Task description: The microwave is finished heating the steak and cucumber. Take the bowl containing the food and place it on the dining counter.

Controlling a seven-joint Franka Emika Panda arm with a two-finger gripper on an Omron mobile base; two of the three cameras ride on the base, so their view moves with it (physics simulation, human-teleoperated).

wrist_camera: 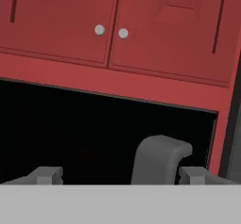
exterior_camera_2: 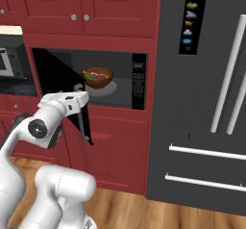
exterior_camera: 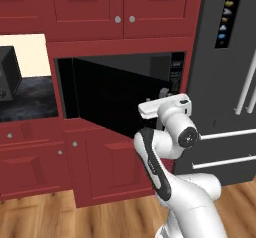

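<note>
The microwave (exterior_camera_2: 139,81) stands open, its black glass door (exterior_camera_2: 57,76) swung out to the left. Inside, the brown bowl (exterior_camera_2: 97,77) sits on the grey floor, with the reddish steak (exterior_camera_2: 99,73) and the green cucumber (exterior_camera_2: 90,78) in it. My gripper (wrist_camera: 120,175) is open at the door's edge. In the hand view the grey bar handle (wrist_camera: 160,157) rises between the two fingertips, nearer the right one and not clamped. From the left base view the gripper (exterior_camera: 162,93) is in front of the door (exterior_camera: 125,97). The dining counter is out of view.
A tall dark fridge (exterior_camera_2: 202,103) stands right of the microwave. Red cabinets (wrist_camera: 113,25) run above and red drawers (exterior_camera: 30,162) below. A small black box with knobs (exterior_camera: 7,77) sits on the dark worktop at the left. The floor (exterior_camera: 100,217) is wood.
</note>
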